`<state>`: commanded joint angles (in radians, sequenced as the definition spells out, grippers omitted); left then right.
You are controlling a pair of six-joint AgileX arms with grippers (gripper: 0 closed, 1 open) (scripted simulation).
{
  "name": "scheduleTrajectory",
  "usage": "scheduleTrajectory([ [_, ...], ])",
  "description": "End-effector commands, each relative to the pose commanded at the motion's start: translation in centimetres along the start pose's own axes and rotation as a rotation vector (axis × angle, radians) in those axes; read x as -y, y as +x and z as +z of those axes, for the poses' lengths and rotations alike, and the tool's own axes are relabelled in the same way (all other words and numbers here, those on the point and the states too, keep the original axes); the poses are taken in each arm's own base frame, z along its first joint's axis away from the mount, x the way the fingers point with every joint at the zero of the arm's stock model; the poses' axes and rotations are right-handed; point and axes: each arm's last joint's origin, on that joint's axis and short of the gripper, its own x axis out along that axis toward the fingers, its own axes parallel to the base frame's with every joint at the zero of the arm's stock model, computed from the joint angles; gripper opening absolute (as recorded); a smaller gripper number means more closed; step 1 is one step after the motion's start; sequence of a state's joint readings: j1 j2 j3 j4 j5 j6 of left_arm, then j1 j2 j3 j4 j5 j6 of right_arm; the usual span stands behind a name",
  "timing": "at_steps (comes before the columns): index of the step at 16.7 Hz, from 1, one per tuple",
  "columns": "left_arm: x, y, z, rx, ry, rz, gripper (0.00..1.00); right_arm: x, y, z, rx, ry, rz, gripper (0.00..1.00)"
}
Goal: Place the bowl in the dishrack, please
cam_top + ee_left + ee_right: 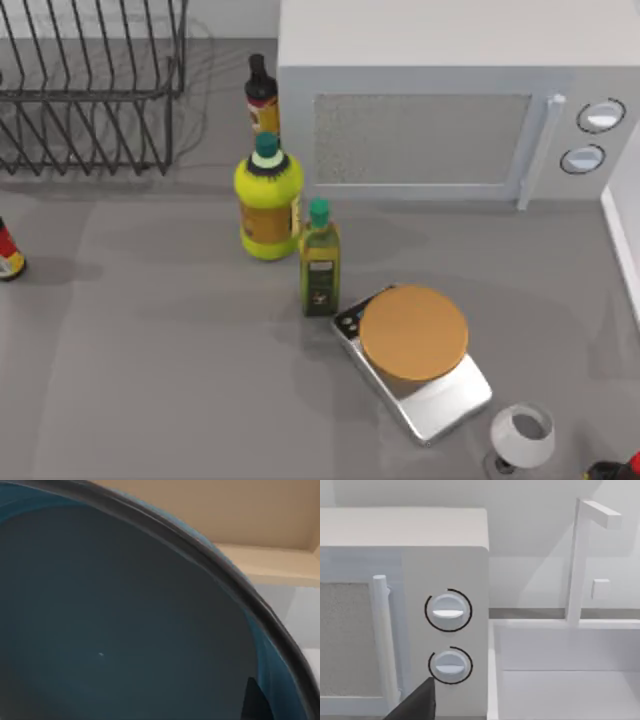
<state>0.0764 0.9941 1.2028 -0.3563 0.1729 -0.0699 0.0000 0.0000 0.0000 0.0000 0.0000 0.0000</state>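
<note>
The left gripper's grasp cannot be told from these pictures. Its wrist camera sits very close to the bowl [125,630], looking into the grey-blue inside with the dark rim sweeping across at a slant. A beige wall is behind it. That closeness suggests the bowl is held up by the left arm, but this is a judgement, not something seen. The bowl is empty.

The right gripper [415,705] is seen as a dark tip in front of the microwave [450,110] and its two dials. Whether it is apart or together cannot be told, and it looks idle.

From above, the dishrack [90,95] stands at the table's far left corner. Its dark wires and prongs hold nothing in the part that can be seen.

The step in hand seems to be carrying the bowl toward the dishrack. The next move calls for bringing the bowl over the frame, tipping it to slide between the prongs, and lowering it before letting go.

Three bottles stand mid-table, a yellow one [268,210], an olive one [319,262] and a dark one [262,97]. A scale [415,360] and a glass [522,437] are to the right. The microwave door is shut. A white basin [560,680] beside the microwave looks empty.
</note>
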Motion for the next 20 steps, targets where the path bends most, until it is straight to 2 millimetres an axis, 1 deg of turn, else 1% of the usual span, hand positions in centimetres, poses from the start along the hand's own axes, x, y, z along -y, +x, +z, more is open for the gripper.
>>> scheduleTrajectory([
  [2, -0.9, -1.7, 0.1, 0.098, 0.066, 0.037, 0.00, 0.0, 0.0, 0.0, 0.000, 0.000, 0.000, 1.00],
  [4, -1.3, -2.5, -0.1, 0.142, 0.098, 0.061, 0.00, 0.0, 0.0, 0.0, 0.000, 0.000, 0.000, 1.00],
  [8, -1.4, -2.6, -0.1, 0.147, 0.101, 0.065, 0.00, 0.0, 0.0, 0.0, 0.000, 0.000, 0.000, 1.00],
  [11, -1.4, -2.1, 0.0, 0.146, 0.101, 0.064, 0.00, 0.0, 0.0, 0.0, 0.000, 0.000, 0.000, 1.00],
  [13, -1.8, -0.4, -0.2, 0.145, 0.100, 0.063, 0.00, 0.0, 0.0, 0.0, 0.000, 0.000, 0.000, 1.00],
  [14, -2.1, 0.9, -0.4, 0.144, 0.099, 0.064, 0.00, 0.0, 0.0, 0.0, 0.000, 0.000, 0.000, 1.00],
  [16, -2.9, 4.4, -1.4, 0.140, 0.098, 0.065, 0.00, 0.0, 0.0, 0.0, 0.000, 0.000, 0.000, 1.00],
  [18, -3.6, 8.2, -3.1, 0.139, 0.099, 0.066, 0.00, 0.0, 0.0, 0.0, 0.000, 0.000, 0.000, 1.00],
  [20, -4.2, 11.9, -5.5, 0.144, 0.102, 0.066, 0.00, 0.0, 0.0, 0.0, 0.000, 0.000, 0.000, 1.00],
])
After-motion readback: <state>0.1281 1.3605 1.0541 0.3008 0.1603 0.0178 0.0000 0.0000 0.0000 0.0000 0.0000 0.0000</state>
